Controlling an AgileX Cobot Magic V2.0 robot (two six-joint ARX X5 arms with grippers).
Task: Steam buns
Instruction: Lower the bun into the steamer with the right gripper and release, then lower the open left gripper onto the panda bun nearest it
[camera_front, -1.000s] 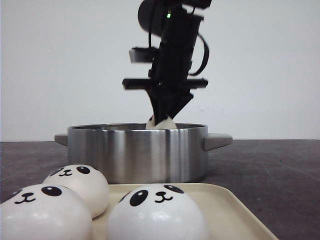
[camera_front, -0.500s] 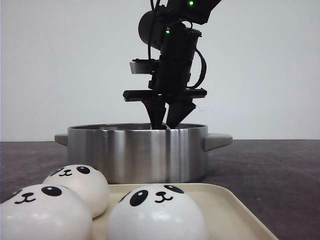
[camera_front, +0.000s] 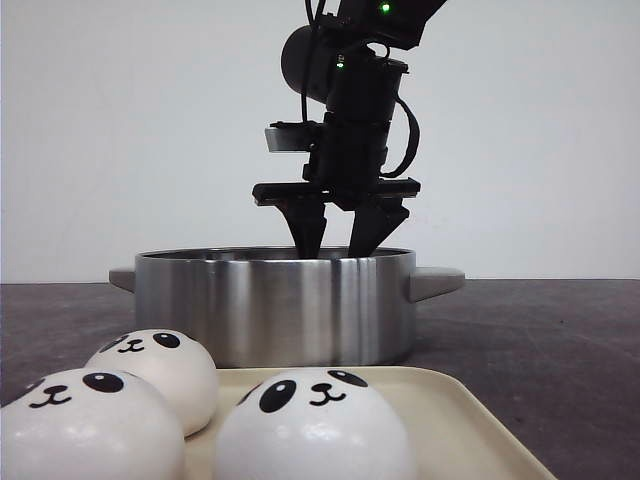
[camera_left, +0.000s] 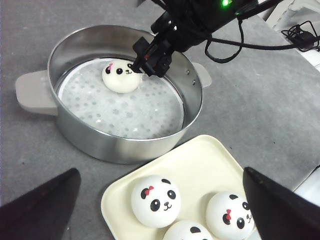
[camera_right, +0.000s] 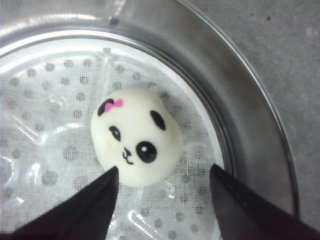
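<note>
One white panda bun (camera_right: 135, 142) with a pink bow lies free on the perforated white liner inside the steel pot (camera_front: 275, 305); it also shows in the left wrist view (camera_left: 120, 76). My right gripper (camera_front: 338, 240) hangs open over that bun, its fingertips (camera_right: 97, 195) just inside the pot, apart and off the bun. Three more panda buns (camera_front: 312, 420) (camera_front: 152, 368) (camera_front: 80, 425) sit on the cream tray (camera_front: 470, 430). My left gripper (camera_left: 160, 200) is open and empty above the tray (camera_left: 200, 160).
The pot has two grey side handles (camera_front: 433, 282) (camera_left: 32, 92). The pot stands on a dark grey tabletop (camera_left: 260, 100). Cables (camera_left: 300, 32) lie at the table's far edge beside a white surface.
My right gripper lowered the bun into the pot, opened and let go of it, then spread its fingers wider.
</note>
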